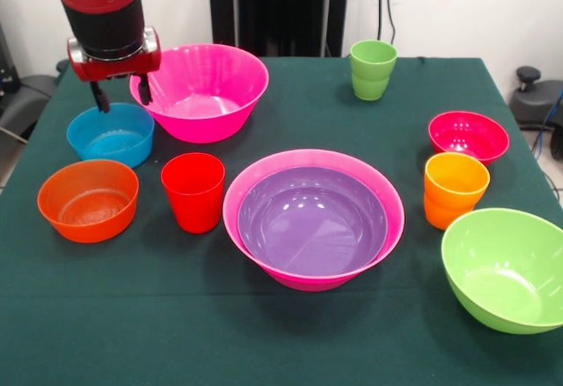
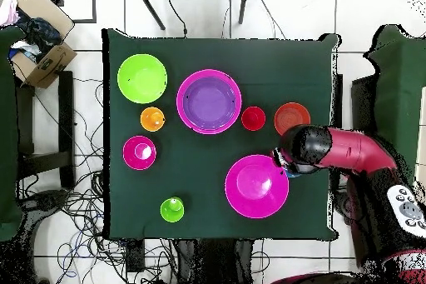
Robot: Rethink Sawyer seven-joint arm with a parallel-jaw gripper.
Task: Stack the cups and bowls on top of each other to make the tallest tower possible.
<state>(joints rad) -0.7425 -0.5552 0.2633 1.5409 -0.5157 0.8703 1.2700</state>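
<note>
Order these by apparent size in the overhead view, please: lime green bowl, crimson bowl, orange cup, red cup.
1. lime green bowl
2. crimson bowl
3. orange cup and red cup: they look about alike, so I leave them unranked.

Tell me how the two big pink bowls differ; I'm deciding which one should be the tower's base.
The front pink bowl already holds the purple bowl nested inside; the back pink bowl is empty. The front pink bowl sits mid-table between the red cup and orange cup; the back pink bowl stands beside the gripper and blue bowl. Both are upright and similar in size.
</note>
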